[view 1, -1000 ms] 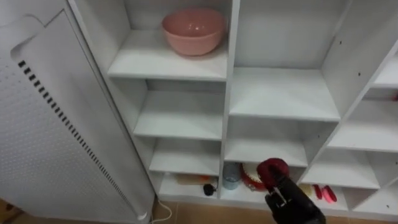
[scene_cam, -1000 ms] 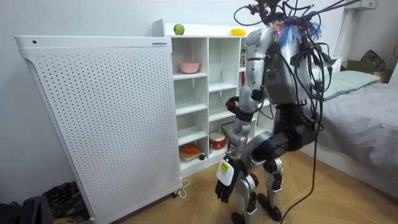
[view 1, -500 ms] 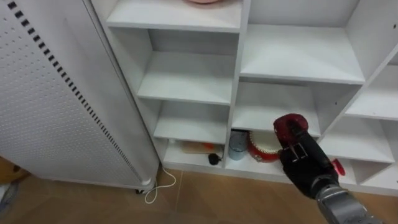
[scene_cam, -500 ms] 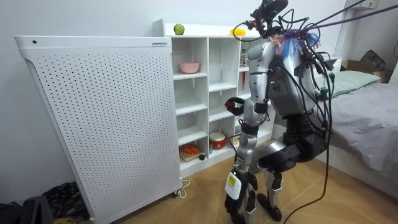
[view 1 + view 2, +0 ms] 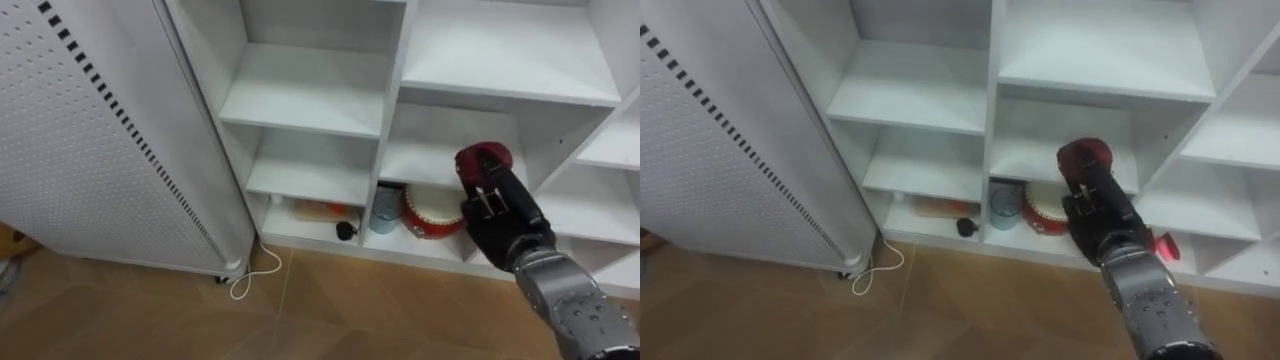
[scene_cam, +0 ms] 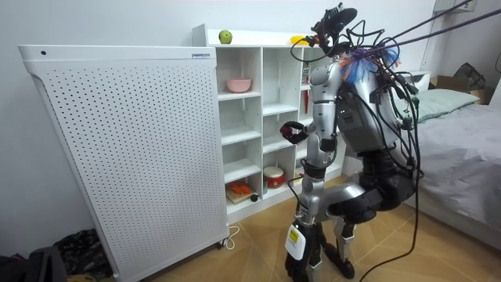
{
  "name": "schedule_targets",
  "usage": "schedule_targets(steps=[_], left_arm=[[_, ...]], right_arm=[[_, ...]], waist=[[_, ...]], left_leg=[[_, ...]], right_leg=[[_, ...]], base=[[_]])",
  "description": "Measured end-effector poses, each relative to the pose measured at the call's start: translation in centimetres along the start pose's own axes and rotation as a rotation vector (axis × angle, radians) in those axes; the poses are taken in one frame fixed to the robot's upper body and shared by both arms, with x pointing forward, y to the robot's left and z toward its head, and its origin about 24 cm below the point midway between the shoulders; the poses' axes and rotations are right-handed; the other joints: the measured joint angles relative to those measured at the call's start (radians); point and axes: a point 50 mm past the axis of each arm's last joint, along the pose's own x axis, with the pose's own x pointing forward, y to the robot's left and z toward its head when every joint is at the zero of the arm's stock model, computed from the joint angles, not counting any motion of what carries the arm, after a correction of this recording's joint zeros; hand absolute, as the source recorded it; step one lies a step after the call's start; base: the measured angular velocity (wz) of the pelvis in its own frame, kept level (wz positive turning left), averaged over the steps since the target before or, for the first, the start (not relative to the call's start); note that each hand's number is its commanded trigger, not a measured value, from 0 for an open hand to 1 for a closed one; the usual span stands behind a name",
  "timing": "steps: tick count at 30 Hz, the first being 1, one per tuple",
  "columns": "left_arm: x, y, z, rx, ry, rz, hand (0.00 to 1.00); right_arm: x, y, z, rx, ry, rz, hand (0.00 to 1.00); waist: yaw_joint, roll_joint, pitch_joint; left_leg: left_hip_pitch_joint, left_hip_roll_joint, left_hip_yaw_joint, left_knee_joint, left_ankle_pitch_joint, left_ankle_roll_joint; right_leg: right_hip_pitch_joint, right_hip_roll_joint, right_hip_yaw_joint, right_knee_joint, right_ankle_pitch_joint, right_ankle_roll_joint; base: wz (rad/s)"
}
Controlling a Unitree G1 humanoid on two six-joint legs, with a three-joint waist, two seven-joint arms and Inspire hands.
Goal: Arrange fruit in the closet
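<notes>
A dark red fruit (image 5: 480,162) (image 5: 1085,158) sits in my right hand (image 5: 507,228) (image 5: 1102,218), whose fingers curl round it. The hand comes in from the lower right and holds the fruit in front of the white closet's (image 5: 318,100) middle column, at the second-lowest shelf (image 5: 440,170). In the room view I stand facing the closet (image 6: 262,117) with the fruit (image 6: 293,130) at waist height. My left hand (image 6: 295,251) hangs low near the floor. A green apple (image 6: 225,36) and a yellow fruit (image 6: 299,40) lie on the closet's top.
The bottom shelf holds a red-and-white round tin (image 5: 430,212), a pale blue cup (image 5: 382,210), an orange item (image 5: 315,210) and a small black thing (image 5: 345,231). A perforated white panel (image 5: 90,130) stands left. A white cable (image 5: 255,282) lies on the floor. A pink bowl (image 6: 239,84) sits higher up.
The eye view has swung down towards the lower shelves and floor. My right hand keeps its hold on the fruit in front of the shelves. My left hand has sunk lower.
</notes>
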Motion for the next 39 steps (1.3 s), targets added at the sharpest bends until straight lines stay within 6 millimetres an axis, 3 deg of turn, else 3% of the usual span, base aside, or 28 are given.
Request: schedule_targets(steps=[4,5,6,19,27,34,39], left_arm=[[0.0,0.2,0.0,0.001,-0.001,0.007,0.00],[0.0,0.3,0.1,0.001,-0.003,0.009,0.00],[0.0,0.3,0.1,0.000,-0.003,0.010,0.00],[0.0,0.4,0.0,-0.002,-0.003,0.032,0.00],[0.0,0.4,-0.3,0.000,0.004,0.030,0.00],[0.0,0.6,-2.0,0.006,0.039,0.036,0.00],[0.0,0.7,-2.9,0.018,0.060,0.037,0.00]], right_arm=[[0.0,0.3,0.8,0.003,-0.034,-0.010,1.00],[0.0,0.5,1.0,0.003,-0.044,-0.015,0.71],[0.0,0.6,1.1,0.003,-0.049,-0.017,0.02],[0.0,1.0,2.0,0.015,-0.099,-0.092,0.00],[0.0,1.1,2.0,0.031,-0.095,-0.125,0.00],[0.0,1.2,2.0,0.053,-0.090,-0.136,0.00],[0.0,1.2,2.2,0.061,-0.093,-0.129,0.00]], waist=[[0.000,0.000,-0.0001],[0.000,0.000,-0.0001],[0.000,0.000,-0.0001],[-0.003,-0.004,-0.0018],[-0.001,-0.018,-0.0034],[0.005,-0.018,-0.0036],[0.006,-0.018,-0.0037]], left_leg=[[-0.007,-0.003,0.003,0.029,-0.016,0.001],[-0.009,-0.003,0.003,0.034,-0.020,0.000],[-0.010,-0.003,0.003,0.035,-0.020,0.000],[-0.017,0.000,0.000,0.049,-0.027,-0.010],[-0.017,-0.001,0.000,0.050,-0.027,-0.009],[0.024,0.014,-0.016,0.034,-0.028,-0.012],[0.047,0.015,-0.017,0.010,-0.028,-0.012]], right_leg=[[-0.009,-0.016,-0.004,0.035,-0.019,-0.006],[-0.011,-0.018,-0.004,0.041,-0.023,-0.008],[-0.013,-0.020,-0.004,0.043,-0.024,-0.008],[-0.020,-0.016,-0.007,0.056,-0.030,-0.018],[-0.019,-0.010,-0.007,0.055,-0.030,-0.018],[0.037,0.022,-0.013,0.008,-0.022,-0.007],[0.064,0.021,-0.020,-0.019,-0.016,-0.003]], base=[[0.00],[0.00],[0.00],[-0.01],[0.00],[-0.04],[-0.01]])
